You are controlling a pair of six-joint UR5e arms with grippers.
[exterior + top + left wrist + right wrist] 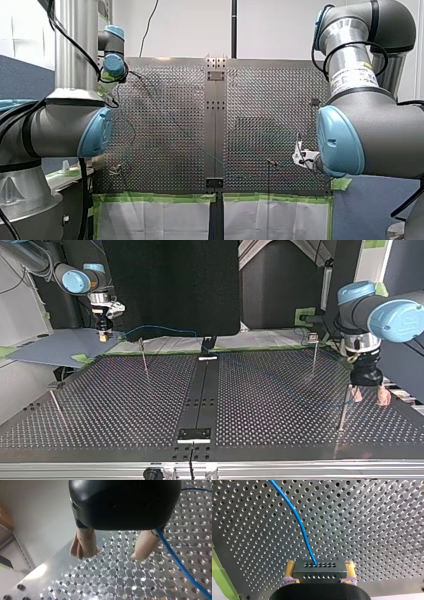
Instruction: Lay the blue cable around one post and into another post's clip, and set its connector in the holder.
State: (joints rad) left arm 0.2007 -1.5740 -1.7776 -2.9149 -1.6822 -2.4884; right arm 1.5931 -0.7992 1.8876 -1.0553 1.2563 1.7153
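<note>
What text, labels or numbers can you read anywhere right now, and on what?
No text is readable in any view.
The white label on my right arm: print too blurred to read.
The connector: only rows of holes, no marking visible.

Perforated table (pixel 100 405), thin upright posts (pixel 144 357), blue cable (pixel 165 330) along the far edge — my right gripper (pixel 103 335) near it, my left gripper (pixel 370 396) with pale fingers (pixel 357 394) apart.

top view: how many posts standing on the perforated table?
4, by the top view: far-left post, far-right post, near-left post, near-right post. Others may be hidden.
</note>
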